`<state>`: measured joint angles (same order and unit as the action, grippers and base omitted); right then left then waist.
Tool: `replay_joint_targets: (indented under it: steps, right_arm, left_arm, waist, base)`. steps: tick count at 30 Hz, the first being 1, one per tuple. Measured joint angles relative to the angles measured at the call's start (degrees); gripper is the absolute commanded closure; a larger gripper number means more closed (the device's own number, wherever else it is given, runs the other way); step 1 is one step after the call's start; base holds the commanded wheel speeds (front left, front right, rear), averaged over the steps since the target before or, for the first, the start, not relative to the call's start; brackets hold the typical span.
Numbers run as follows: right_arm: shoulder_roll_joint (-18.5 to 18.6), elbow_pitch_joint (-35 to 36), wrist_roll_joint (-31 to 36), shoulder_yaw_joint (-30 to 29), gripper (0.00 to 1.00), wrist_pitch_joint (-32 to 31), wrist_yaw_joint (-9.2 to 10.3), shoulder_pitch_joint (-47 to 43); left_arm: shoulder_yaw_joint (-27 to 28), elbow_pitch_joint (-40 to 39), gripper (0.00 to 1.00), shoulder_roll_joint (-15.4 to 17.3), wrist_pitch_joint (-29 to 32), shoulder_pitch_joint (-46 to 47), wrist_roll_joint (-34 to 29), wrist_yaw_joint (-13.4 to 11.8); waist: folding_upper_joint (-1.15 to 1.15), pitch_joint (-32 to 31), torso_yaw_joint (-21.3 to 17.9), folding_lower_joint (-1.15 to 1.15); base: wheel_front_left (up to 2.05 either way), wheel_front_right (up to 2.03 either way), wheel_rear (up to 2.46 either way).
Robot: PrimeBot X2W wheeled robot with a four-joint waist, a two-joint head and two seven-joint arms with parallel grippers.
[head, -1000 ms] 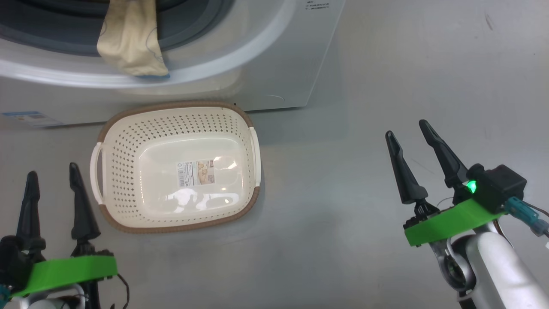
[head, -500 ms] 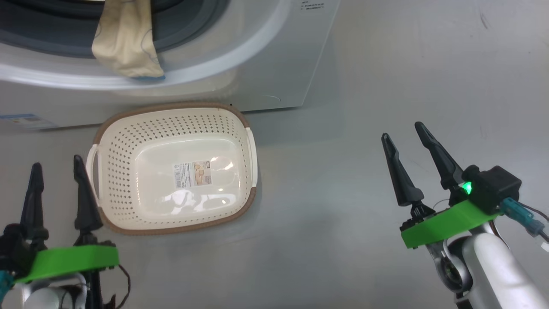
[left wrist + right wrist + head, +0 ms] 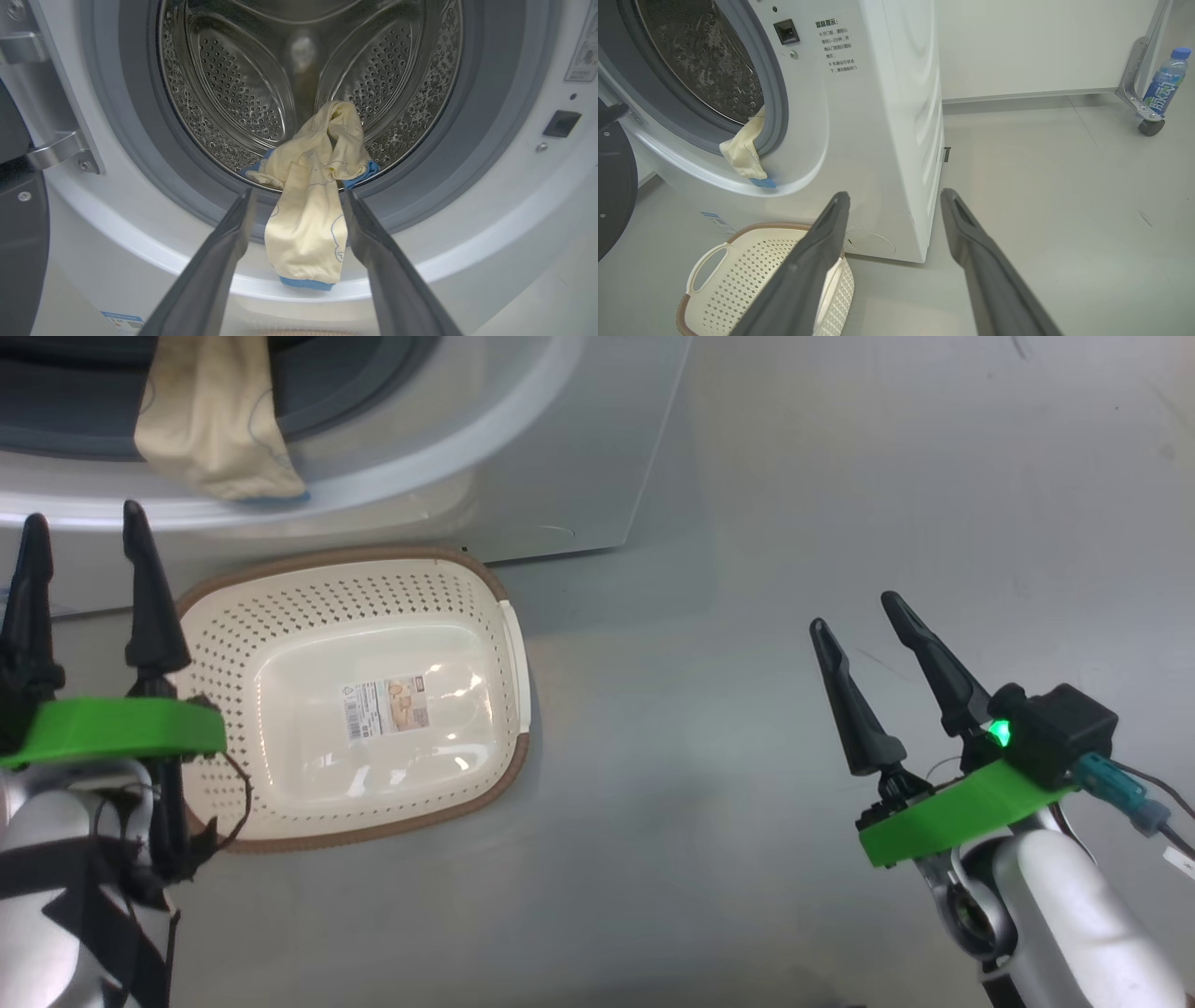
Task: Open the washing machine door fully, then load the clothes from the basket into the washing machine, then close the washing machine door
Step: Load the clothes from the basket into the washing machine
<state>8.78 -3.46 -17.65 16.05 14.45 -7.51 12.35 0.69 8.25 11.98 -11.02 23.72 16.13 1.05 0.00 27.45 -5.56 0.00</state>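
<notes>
One pale cream-yellow garment (image 3: 306,242) is draped downward over the grey rubber seal (image 3: 135,140), framed straight ahead by the nearer left gripper (image 3: 298,192), spread wide and empty.

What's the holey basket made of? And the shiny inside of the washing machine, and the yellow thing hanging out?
The basket looks like smooth cream plastic: its base glints and the holes are neat and even. The drum looks like polished steel, mirror-bright with punched holes. The garment looks like soft cloth, maybe cotton: it droops and folds.
</notes>
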Motion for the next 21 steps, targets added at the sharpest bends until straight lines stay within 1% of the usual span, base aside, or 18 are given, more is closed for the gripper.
replay_joint_targets:
  steps: [4,8,15,21]
  right_arm:
    - [0.00,0.03,0.00,0.03,0.00,0.00,0.00,1.05]
    - [-0.01,0.08,0.01,0.00,0.00,0.00,0.00,1.22]
    - [-0.01,0.42,0.01,-0.22,0.00,0.00,0.00,2.40]
    - [-0.01,0.90,0.10,-0.80,0.00,0.00,0.00,2.53]
  left_arm:
    - [-0.29,4.09,0.00,0.55,0.53,4.91,0.32,0.51]
    - [-0.70,8.64,0.00,1.29,0.98,9.00,0.68,1.52]
    - [-1.34,17.29,0.00,1.34,0.94,14.40,2.05,2.98]
    - [-1.76,24.24,0.00,1.04,-0.36,18.35,3.19,3.99]
  waist:
    - [0.00,1.24,-0.54,0.00]
    - [0.00,2.85,-0.95,0.00]
    - [0.00,6.00,-1.47,0.01]
    - [0.00,8.52,-1.62,0.01]
  base:
    - [0.00,0.00,0.00]
    - [0.00,0.00,0.00]
    - [0.00,0.00,0.00]
    - [0.00,0.00,0.00]
